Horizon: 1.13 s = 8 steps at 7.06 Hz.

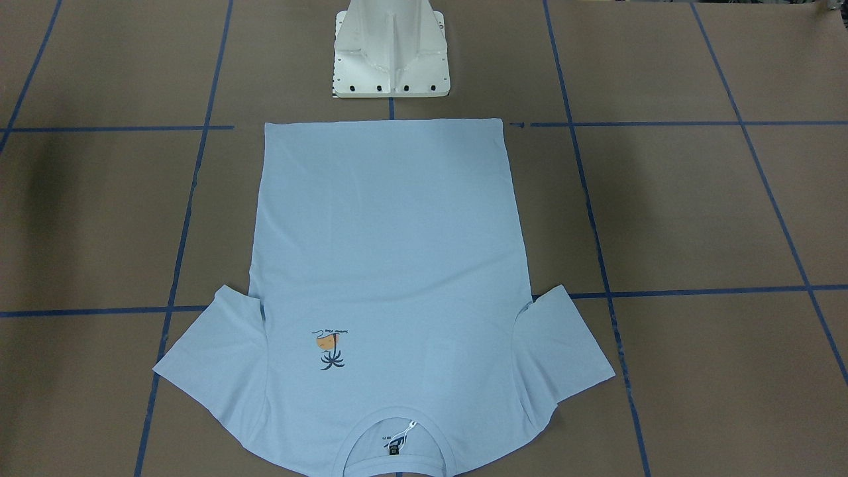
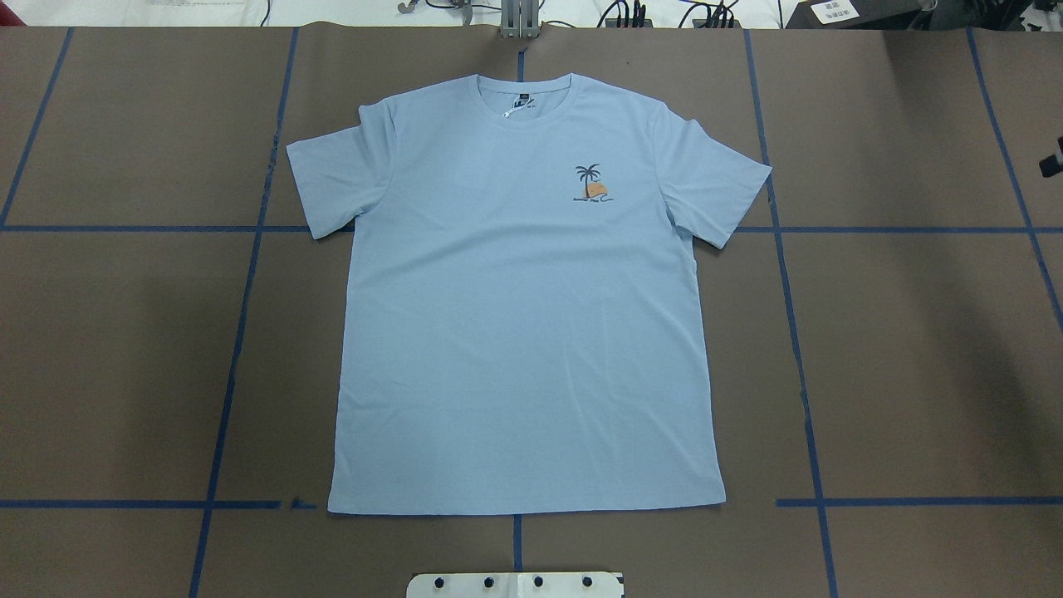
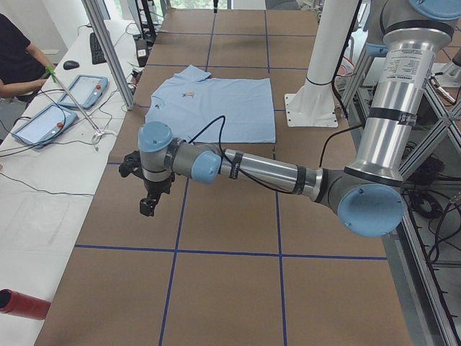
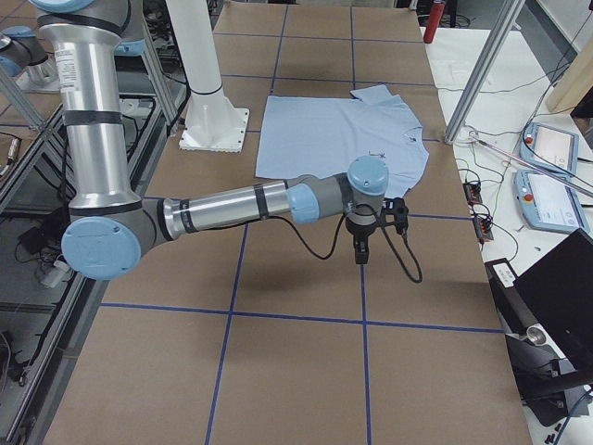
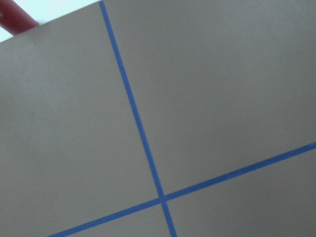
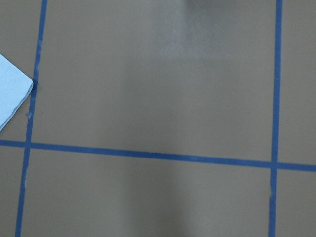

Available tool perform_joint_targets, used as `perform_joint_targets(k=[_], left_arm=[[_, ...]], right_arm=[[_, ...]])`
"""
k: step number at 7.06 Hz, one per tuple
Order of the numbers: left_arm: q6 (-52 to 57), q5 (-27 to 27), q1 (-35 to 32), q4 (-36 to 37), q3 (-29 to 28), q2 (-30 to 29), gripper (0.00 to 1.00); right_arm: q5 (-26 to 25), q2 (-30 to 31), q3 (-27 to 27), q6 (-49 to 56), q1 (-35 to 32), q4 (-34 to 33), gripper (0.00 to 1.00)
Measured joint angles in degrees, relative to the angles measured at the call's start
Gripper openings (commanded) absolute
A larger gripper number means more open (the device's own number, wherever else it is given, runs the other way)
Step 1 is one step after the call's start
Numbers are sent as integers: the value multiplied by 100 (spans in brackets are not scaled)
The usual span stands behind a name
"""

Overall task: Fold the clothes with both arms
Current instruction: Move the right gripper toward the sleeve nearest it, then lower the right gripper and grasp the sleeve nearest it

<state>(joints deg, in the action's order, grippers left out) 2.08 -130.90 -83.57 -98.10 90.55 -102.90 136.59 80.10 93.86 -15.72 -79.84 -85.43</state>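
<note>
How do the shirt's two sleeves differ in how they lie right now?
In the overhead view, the left sleeve lies flat with a clean outline. The right sleeve also lies spread out, but the front-facing view shows a small pucker at its armpit; the left one's seam there looks smoother. The chest print sits nearer the right sleeve. Both are spread out, unfolded, and untouched by either arm.
</note>
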Motion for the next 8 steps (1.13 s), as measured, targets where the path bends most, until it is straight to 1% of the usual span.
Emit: perform_joint_targets(k=[1, 2, 3, 4, 5, 6, 8], left_arm=[[-400, -11, 265, -91, 51, -70, 100], [-814, -14, 495, -348, 103, -101, 100], [-1093, -38, 627, -666, 89, -123, 100], [-1275, -142, 696, -890, -8, -227, 100], [-1421, -287, 766, -972, -158, -414, 100], [-1491, -372, 858, -1022, -315, -526, 100], [-1504, -423, 915, -1152, -507, -580, 100]], right_arm=[[-151, -581, -524, -53, 268, 26, 100], [-305, -1020, -933, -78, 482, 222, 100], [-482, -1190, -1212, -243, 656, 783, 100], [-654, -1208, -1464, -832, 872, 1577, 100], [-757, -1231, -1675, -1639, 1142, 2263, 100], [-809, -1267, -1806, -2159, 1391, 2748, 100], [-929, -1471, -2031, -2414, 1766, 3000, 100]])
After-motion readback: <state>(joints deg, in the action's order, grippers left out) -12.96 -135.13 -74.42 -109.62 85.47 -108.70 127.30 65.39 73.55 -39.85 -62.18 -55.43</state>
